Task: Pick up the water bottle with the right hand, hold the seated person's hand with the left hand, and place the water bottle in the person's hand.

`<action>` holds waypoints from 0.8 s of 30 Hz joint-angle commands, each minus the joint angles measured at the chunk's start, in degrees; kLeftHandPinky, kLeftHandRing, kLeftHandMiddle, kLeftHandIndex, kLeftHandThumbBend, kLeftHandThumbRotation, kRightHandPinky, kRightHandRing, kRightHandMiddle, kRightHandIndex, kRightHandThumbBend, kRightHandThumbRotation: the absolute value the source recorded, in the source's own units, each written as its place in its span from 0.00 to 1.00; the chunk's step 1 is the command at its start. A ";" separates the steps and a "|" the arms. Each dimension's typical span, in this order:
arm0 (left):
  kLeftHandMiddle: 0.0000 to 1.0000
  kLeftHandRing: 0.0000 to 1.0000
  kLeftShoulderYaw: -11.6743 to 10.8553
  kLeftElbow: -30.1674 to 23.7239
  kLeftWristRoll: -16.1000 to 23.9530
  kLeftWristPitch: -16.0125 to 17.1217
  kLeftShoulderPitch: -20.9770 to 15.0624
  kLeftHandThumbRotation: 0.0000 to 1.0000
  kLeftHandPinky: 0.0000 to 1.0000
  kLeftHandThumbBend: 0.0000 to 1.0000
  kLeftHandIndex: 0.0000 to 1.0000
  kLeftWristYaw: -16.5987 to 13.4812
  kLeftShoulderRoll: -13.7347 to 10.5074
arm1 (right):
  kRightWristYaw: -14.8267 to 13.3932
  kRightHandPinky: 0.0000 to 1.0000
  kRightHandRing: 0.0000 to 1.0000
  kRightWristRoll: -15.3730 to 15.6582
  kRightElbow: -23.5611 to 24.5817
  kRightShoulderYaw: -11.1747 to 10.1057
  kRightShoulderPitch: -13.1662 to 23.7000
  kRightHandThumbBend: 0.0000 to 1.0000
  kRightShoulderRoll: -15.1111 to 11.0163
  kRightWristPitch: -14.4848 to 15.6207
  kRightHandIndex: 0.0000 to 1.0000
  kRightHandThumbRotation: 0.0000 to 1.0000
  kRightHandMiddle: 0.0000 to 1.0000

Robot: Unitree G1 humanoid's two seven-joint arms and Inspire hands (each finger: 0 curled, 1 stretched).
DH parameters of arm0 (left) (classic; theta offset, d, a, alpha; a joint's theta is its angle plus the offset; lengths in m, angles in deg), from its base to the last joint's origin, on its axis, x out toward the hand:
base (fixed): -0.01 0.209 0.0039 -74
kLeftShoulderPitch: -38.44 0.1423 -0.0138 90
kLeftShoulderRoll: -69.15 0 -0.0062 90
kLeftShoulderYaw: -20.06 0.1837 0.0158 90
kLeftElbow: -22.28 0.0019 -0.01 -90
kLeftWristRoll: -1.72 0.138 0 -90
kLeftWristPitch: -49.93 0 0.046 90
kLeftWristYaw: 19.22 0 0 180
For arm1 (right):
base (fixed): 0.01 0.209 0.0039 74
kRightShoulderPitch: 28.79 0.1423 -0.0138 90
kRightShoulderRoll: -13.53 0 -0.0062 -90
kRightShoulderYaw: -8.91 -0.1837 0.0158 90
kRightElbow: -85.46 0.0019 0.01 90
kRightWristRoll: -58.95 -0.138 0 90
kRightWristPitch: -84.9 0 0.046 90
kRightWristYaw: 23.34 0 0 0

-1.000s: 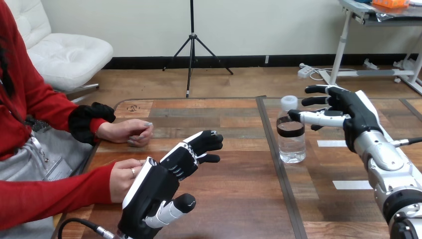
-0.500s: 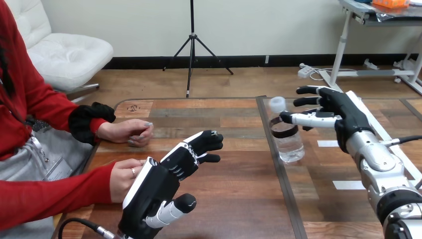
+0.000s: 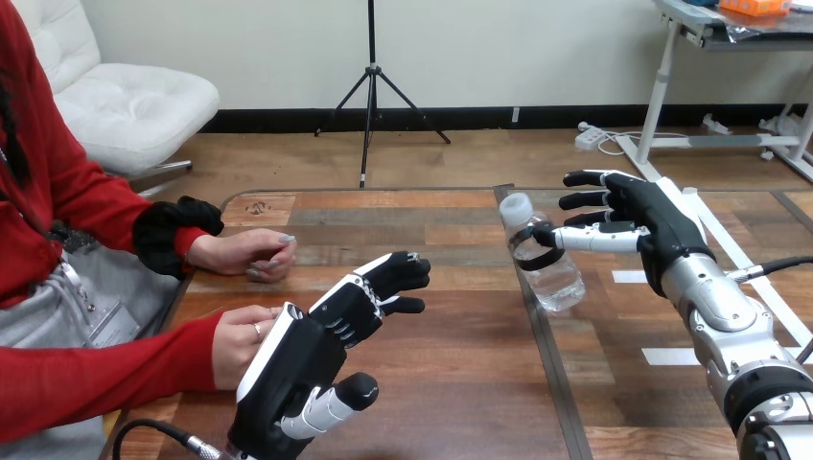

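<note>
The bottle [image 3: 551, 268] is at about 2 o'clock from the middle of the surface [image 3: 460, 383]. It is clear, holds some water, and leans with its white cap [image 3: 515, 206] tipped toward 11 o'clock and its base low by the surface toward 5 o'clock. The right hand [image 3: 652, 220] comes in from 4 o'clock and sits just at the bottle's 3 o'clock side. Its fingers [image 3: 585, 178] are apart and stretched straight toward 9 o'clock, ending short of the bottle without curling round it. Its thumb [image 3: 587, 236] lies flat with its tip against the dark band [image 3: 537, 257] round the bottle's upper part, so the hand touches the bottle without clasping it. The left hand [image 3: 297, 359] is at about 7 o'clock, back upward, with its fingers [image 3: 388, 278] loosely bent and apart, pointing toward 1 o'clock and closed on nothing. The person's hand [image 3: 240, 343] lies right against its 9 o'clock side; whether the two actually grip cannot be told. The person's other hand [image 3: 244, 254] rests on the surface at 10 o'clock, well apart from both robot hands and from the bottle.
</note>
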State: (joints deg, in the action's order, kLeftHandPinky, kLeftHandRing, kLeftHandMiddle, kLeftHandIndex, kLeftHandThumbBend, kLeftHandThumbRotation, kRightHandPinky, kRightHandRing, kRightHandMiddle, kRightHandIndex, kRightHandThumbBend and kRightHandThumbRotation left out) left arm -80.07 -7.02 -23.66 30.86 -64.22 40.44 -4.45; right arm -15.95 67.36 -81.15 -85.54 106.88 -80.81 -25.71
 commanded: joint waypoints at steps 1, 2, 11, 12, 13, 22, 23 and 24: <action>0.85 0.85 -0.23 -1.19 -0.50 0.14 -2.53 0.75 0.77 0.93 0.84 0.00 -0.11 | -1.21 0.71 0.77 0.58 1.78 0.58 0.92 0.93 -0.65 -1.45 0.84 0.15 0.78; 0.85 0.85 -0.23 -1.21 -0.50 0.19 -2.52 0.75 0.77 0.93 0.84 0.00 -0.16 | -1.17 0.71 0.77 0.61 1.79 0.55 0.86 0.93 -0.68 -1.40 0.85 0.16 0.78; 0.85 0.85 -0.32 -1.67 -0.84 0.09 -2.30 0.75 0.78 0.93 0.84 0.29 -0.59 | -1.04 0.74 0.81 0.79 1.76 0.25 0.20 0.94 -1.04 -1.32 0.87 0.23 0.81; 0.85 0.85 -0.35 -1.70 -0.89 0.14 -2.29 0.75 0.78 0.93 0.84 0.34 -0.64 | -1.04 0.74 0.81 0.79 1.77 0.25 0.16 0.94 -1.06 -1.34 0.87 0.23 0.82; 0.85 0.85 -0.38 -1.72 -1.04 0.04 -2.28 0.75 0.77 0.93 0.84 0.51 -0.69 | -0.99 0.74 0.81 0.79 1.75 0.23 0.03 0.94 -1.16 -1.46 0.88 0.24 0.82; 0.85 0.84 -0.54 -1.90 -1.53 -0.05 -2.04 0.75 0.77 0.93 0.84 0.96 -1.18 | -0.78 0.73 0.80 0.95 1.67 0.33 -0.54 0.95 -1.64 -1.56 0.88 0.28 0.82; 0.85 0.84 -0.54 -1.96 -1.69 -0.22 -2.01 0.75 0.77 0.93 0.84 1.17 -1.23 | -0.43 0.73 0.80 0.70 1.67 0.13 -0.59 0.95 -1.65 -1.44 0.88 0.28 0.82; 0.85 0.84 -0.55 -2.02 -1.82 -0.36 -1.99 0.75 0.77 0.93 0.84 1.34 -1.28 | -0.17 0.73 0.80 0.52 1.67 -0.02 -0.63 0.95 -1.65 -1.35 0.89 0.28 0.82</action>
State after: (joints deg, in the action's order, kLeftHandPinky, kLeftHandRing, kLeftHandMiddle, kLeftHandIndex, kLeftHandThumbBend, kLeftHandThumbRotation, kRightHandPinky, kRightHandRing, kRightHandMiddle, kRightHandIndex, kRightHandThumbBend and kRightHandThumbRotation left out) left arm -80.17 -7.08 -24.70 30.77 -64.21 41.41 -4.78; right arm -16.20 68.21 -81.15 -85.37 105.34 -81.12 -25.72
